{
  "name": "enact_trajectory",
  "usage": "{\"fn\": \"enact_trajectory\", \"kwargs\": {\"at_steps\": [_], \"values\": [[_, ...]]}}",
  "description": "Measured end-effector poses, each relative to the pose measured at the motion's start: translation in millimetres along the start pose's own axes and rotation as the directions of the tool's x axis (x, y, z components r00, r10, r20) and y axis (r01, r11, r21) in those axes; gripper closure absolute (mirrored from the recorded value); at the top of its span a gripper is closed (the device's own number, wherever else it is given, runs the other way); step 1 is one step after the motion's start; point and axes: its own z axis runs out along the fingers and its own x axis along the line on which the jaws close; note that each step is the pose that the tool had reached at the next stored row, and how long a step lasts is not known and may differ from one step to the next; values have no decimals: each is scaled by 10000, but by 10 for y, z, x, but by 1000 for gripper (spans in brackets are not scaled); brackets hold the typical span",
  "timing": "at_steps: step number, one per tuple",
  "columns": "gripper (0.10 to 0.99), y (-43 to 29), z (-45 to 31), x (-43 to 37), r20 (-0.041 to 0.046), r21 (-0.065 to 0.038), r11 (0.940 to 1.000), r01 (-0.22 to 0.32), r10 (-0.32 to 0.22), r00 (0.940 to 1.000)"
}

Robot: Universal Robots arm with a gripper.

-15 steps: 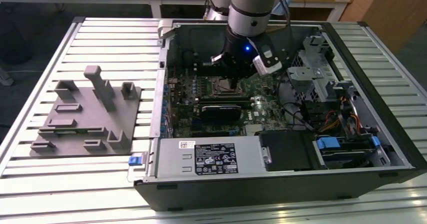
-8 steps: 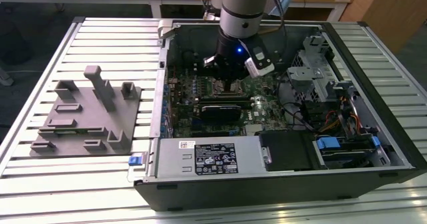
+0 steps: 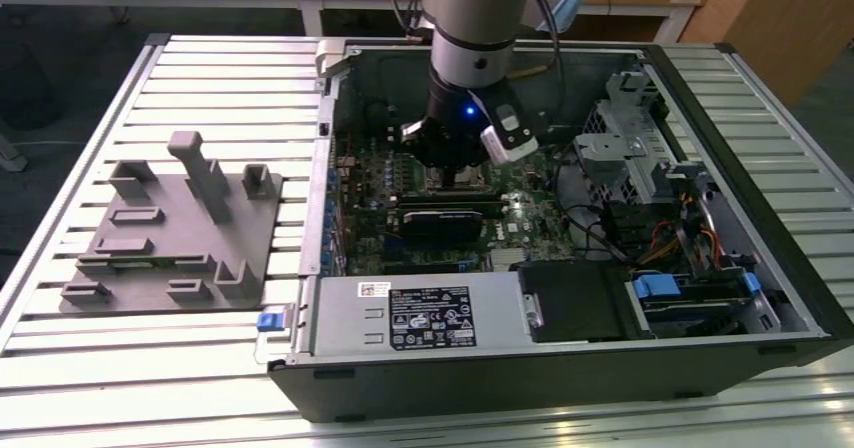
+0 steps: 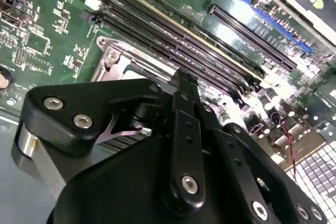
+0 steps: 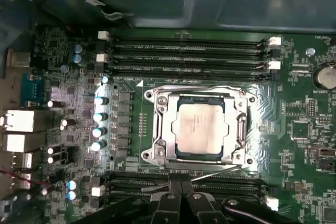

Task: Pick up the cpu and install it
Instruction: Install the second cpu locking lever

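The cpu [image 5: 198,128], a flat square chip with a silvery top, lies inside the metal-framed socket [image 5: 159,129] on the green motherboard in the first wrist view. My gripper [image 5: 180,183] hovers just beside the socket, fingers pressed together and holding nothing. In the second wrist view the black gripper [image 4: 184,77] sits above a corner of the socket frame [image 4: 113,61]. In the exterior view the gripper [image 3: 461,173] hangs low inside the open computer case [image 3: 561,368], over the board's upper middle.
Memory slots [image 5: 189,51] run along both sides of the socket. A grey fixture block [image 3: 174,238] lies on the slatted table at the exterior view's left. The power supply [image 3: 420,313], drive cage [image 3: 641,138] and cables crowd the case.
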Motion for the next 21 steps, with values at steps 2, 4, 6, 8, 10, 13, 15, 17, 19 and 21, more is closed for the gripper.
{"fn": "enact_trajectory", "kwargs": {"at_steps": [2,4,6,8,10,13,15,17,19,21], "values": [[980,-8,11,1,5,-137,9999,4,-4,10000],[980,-36,13,6,7,-266,9996,8,-8,10000],[980,-61,14,17,9,-366,9993,11,-11,10000],[980,-81,14,30,12,-467,9989,13,-13,10000],[980,-99,14,43,14,-555,9985,16,-15,10000],[980,-119,31,65,17,-645,9979,19,-18,10000],[980,-121,63,67,15,-658,9978,21,-20,10000],[980,-123,99,68,16,-674,9977,21,-20,10000],[980,-125,135,68,16,-688,9976,21,-20,10000],[980,-130,147,73,17,-740,9973,21,-20,10000]]}}
